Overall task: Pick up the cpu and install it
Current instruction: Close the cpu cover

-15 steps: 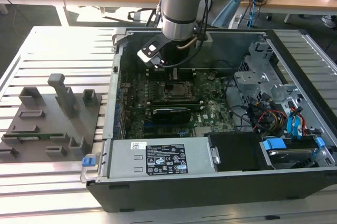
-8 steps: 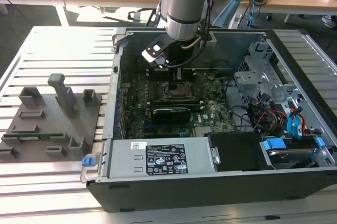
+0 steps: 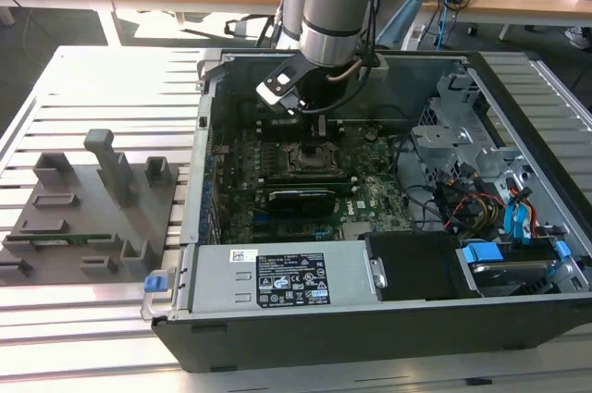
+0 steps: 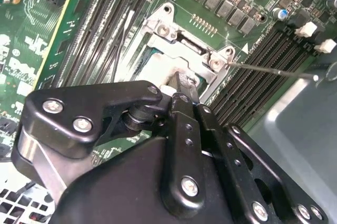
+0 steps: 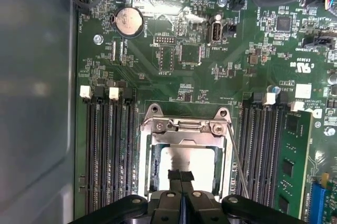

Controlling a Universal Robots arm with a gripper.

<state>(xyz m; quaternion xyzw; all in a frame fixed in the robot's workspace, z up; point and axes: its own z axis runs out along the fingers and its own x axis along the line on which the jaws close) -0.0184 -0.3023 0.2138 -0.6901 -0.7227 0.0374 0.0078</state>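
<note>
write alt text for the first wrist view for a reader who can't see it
The gripper, jaws shut, has its tips over the pale silvery cpu, which lies inside the metal socket frame on a green motherboard. Black memory slots flank the socket, and a round coin battery sits further off.

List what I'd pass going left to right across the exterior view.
The grey holder block → computer case's left wall → gripper, over the socket → metal drive cage.
</note>
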